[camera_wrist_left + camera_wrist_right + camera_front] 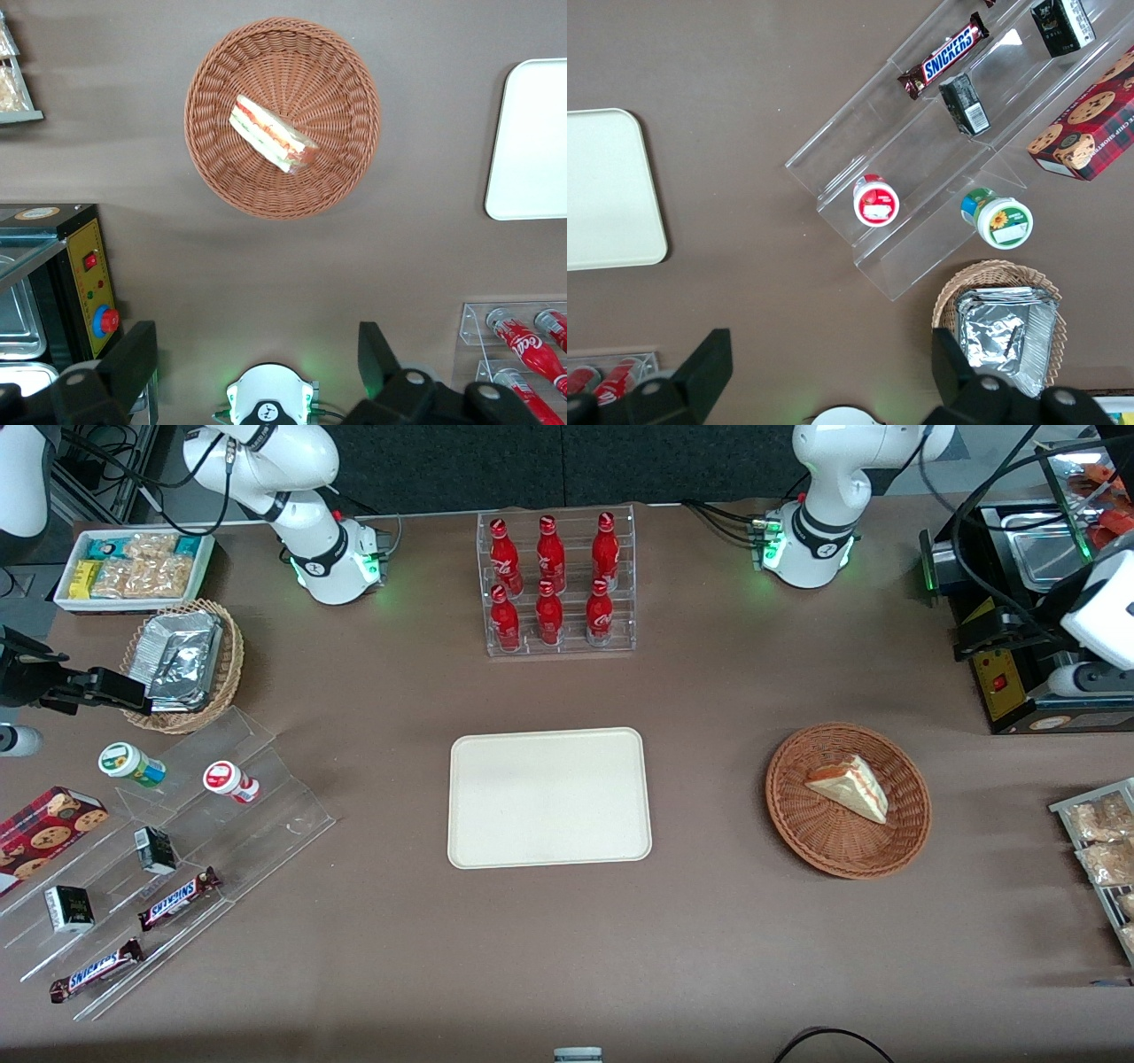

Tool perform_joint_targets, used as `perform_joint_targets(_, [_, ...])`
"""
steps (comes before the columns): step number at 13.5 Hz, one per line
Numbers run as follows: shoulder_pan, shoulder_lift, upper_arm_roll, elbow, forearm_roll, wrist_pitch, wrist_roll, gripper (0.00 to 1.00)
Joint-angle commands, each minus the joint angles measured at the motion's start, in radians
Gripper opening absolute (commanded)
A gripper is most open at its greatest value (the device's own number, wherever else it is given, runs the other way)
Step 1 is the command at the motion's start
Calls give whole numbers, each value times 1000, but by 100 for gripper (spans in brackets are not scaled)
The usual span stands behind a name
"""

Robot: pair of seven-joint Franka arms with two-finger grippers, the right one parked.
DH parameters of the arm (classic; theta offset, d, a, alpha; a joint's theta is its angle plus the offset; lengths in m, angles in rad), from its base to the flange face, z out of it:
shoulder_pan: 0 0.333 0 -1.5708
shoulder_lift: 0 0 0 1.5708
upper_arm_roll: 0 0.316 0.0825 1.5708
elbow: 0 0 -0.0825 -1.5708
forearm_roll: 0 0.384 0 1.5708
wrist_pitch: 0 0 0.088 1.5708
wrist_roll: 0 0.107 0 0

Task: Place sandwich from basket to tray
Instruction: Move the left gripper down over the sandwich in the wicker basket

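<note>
The sandwich (849,786) (273,135), a pale wedge with red and pink filling along one edge, lies inside the round reddish-brown basket (797,828) (221,173). The cream tray (549,797) (532,142) sits bare mid-table, a hand's width from the basket toward the parked arm's end. My gripper (257,359) (979,640) hangs high over the table at the working arm's end, farther from the front camera than the basket and well apart from it. Its fingers (133,363) stand wide open with nothing between them.
A black machine with a yellow panel and red button (1001,682) (89,283) stands right by my gripper. A clear rack of red bottles (556,584) (523,341) is farther from the front camera than the tray. Snack packets (1103,841) lie at the table's working-arm end.
</note>
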Motion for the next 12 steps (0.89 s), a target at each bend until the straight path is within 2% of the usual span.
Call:
perform_joint_targets(1, [17, -15, -35, -10, 22, 10, -32, 100])
perform_joint_targets(5, [16, 33, -37, -7, 35, 19, -58, 100])
perform_joint_targets(7, [11, 82, -37, -10, 90, 62, -173, 100])
perform_joint_targets(8, [10, 108, -37, -16, 93, 86, -231, 100])
perform_joint_targets(12, [10, 184, -37, -59, 56, 213, -470, 100])
